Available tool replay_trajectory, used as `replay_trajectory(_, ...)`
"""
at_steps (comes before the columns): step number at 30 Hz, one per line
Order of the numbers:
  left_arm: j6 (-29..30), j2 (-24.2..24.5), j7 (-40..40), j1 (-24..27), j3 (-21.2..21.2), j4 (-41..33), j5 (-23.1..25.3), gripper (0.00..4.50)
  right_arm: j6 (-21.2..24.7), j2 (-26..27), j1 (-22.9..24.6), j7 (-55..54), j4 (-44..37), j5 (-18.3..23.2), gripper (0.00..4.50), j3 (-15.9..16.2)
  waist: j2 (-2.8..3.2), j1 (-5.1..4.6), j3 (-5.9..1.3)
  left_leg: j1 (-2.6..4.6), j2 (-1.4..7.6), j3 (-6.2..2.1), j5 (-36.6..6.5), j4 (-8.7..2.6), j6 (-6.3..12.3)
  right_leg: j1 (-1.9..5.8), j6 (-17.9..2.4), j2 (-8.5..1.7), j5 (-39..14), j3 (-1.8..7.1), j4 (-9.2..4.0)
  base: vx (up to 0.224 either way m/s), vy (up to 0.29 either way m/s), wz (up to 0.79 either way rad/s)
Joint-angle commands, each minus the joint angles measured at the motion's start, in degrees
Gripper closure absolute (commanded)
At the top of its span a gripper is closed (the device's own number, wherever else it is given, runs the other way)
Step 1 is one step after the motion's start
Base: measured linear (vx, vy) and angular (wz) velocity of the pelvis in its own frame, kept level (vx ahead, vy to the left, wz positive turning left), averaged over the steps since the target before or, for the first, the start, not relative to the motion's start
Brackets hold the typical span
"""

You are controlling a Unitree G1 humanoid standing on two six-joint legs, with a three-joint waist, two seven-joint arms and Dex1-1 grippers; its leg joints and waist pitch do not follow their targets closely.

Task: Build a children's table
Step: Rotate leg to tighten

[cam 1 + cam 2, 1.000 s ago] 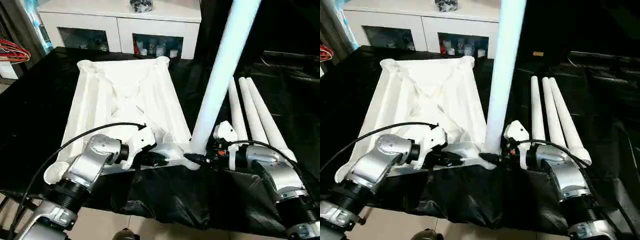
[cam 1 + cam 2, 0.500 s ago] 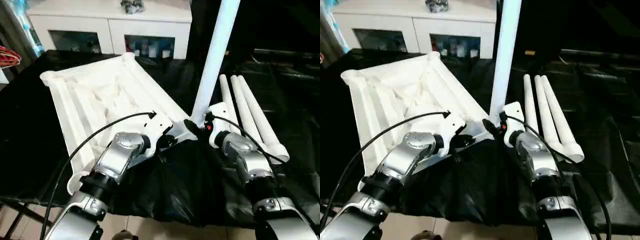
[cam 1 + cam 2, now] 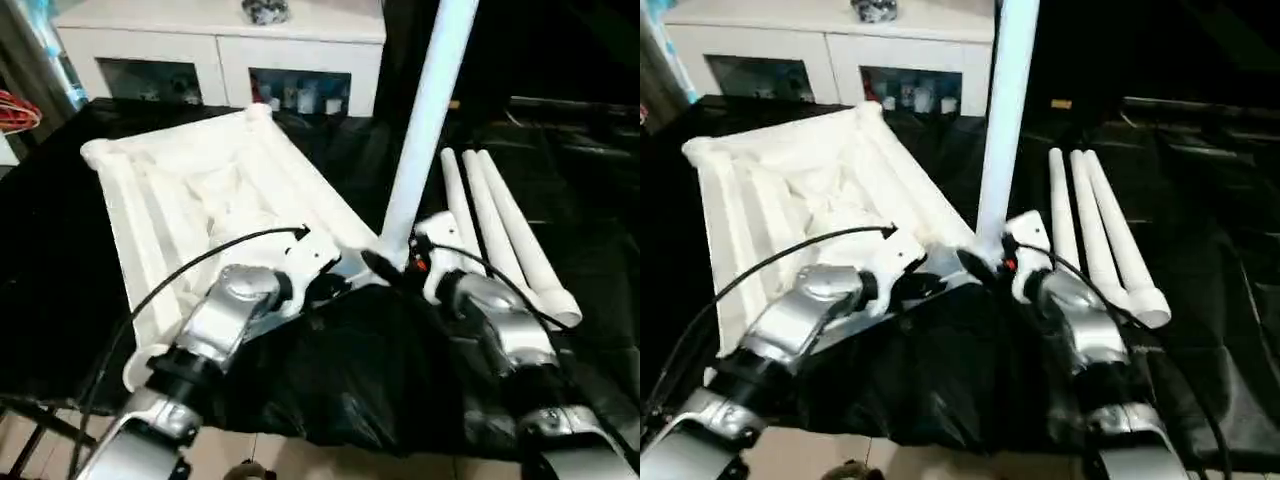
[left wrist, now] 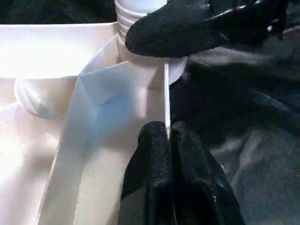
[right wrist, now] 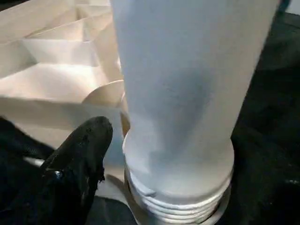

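The white table top (image 3: pixel 200 190) lies upside down on the black cloth, turned at an angle. One white leg (image 3: pixel 420 120) stands upright in its near right corner socket. My right gripper (image 3: pixel 385 268) is shut on that leg's base, and the right wrist view shows the leg (image 5: pixel 187 93), its threaded end and one black finger (image 5: pixel 79 159) beside it. My left gripper (image 4: pixel 166 133) is shut on the thin rim of the table top (image 4: pixel 93 108), next to that corner. Three more legs (image 3: pixel 495 225) lie side by side to the right.
A white cabinet with glass doors (image 3: pixel 230 40) stands behind the table. Red wire hangers (image 3: pixel 15 110) show at the far left. The black cloth (image 3: pixel 350 370) hangs in folds over the near edge.
Over the last second the table top turned, its far end swinging left. Both grippers, the near corner and the leg moved away from me. Little differs in the last half second.
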Motion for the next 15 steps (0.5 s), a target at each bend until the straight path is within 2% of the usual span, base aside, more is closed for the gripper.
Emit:
replay_trajectory(1, -4.1, 1.5, -6.3, 0.8, -1.6, -4.0, -3.0, 4.50, 1.2, -2.4, 2.6, 9.0, -5.3, 2.1, 0.62, 4.2, -0.20, 0.26, -3.67, 1.00, 3.19, -1.15, -9.6, -4.00, 3.16, 3.05, -12.7, -5.02, -5.0, 2.51, -4.45, 0.000, 0.000, 0.00)
replay_trajectory(3, -4.5, 2.7, -7.9, 1.1, -1.5, -4.4, -3.3, 4.50, 1.9, -4.0, 3.8, 12.3, -7.4, 3.0, 0.62, 4.6, -0.11, 0.26, -3.62, 1.16, 3.32, -1.07, -10.0, -4.05, 3.68, 2.73, -12.8, -4.91, -4.9, 2.55, -4.41, 0.000, 0.000, 0.00)
replay_trajectory(8, -5.4, 5.9, -13.5, 1.8, -0.9, -5.7, -5.4, 4.50, 3.9, -9.1, 6.7, 21.9, -12.6, 4.6, 0.62, 6.4, -0.23, 0.53, -3.51, 1.15, 3.37, -1.06, -10.9, -4.11, 3.39, 2.79, -13.0, -5.01, -7.2, 2.57, -4.57, 0.000, 0.000, 0.00)
replay_trajectory(11, -5.7, 6.6, -14.5, 1.9, -0.9, -5.8, -5.6, 4.50, 4.2, -10.0, 7.2, 23.5, -13.4, 4.7, 0.62, 7.0, -0.24, 0.59, -3.51, 1.10, 3.34, -1.04, -10.5, -4.08, 3.49, 2.70, -13.1, -5.05, -7.5, 2.57, -4.53, 0.000, 0.000, 0.00)
replay_trajectory(12, -5.8, 7.2, -15.5, 2.0, -0.9, -5.9, -5.8, 4.50, 4.5, -10.8, 7.6, 24.6, -14.3, 4.9, 0.89, 7.6, -0.33, 0.62, -3.52, 1.13, 3.30, -1.03, -10.4, -4.05, 3.46, 2.69, -13.1, -5.05, -7.7, 2.54, -4.57, 0.000, 0.000, 0.00)
replay_trajectory(15, -5.9, 8.5, -17.9, 2.3, -1.3, -6.2, -6.3, 4.50, 5.2, -11.9, 8.2, 26.0, -15.7, 5.1, 0.98, 8.3, -0.21, 0.78, -3.51, 1.19, 3.34, -1.03, -10.4, -4.05, 3.44, 2.60, -13.0, -5.00, -8.3, 2.54, -4.59, 0.000, 0.000, 0.00)
